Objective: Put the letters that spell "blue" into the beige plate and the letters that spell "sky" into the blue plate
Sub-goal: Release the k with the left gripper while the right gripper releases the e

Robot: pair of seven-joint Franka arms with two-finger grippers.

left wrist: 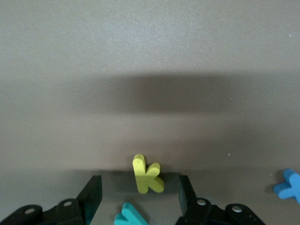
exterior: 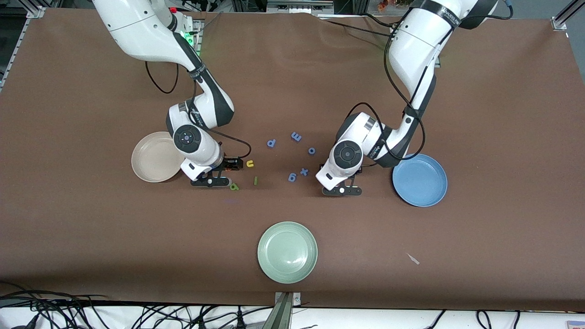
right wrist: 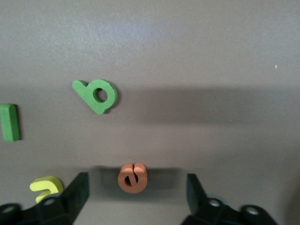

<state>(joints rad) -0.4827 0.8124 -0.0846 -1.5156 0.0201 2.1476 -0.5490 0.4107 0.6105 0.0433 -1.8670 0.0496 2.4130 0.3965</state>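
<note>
Fingers (right wrist: pixel 80 190) straddling orange e (right wrist: pixel 132 177), apparently untouched

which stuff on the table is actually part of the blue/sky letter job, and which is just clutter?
Job: green b, green l, yellow u, orange e (between the open right gripper's fingers), yellow k (between the open left gripper's fingers), teal y, beige plate, blue plate. Yellow s not in view.

Lying about: pale green plate, five periwinkle letters.

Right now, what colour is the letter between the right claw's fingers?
Orange: the small foam letter e, clearest in the right wrist view.
</note>
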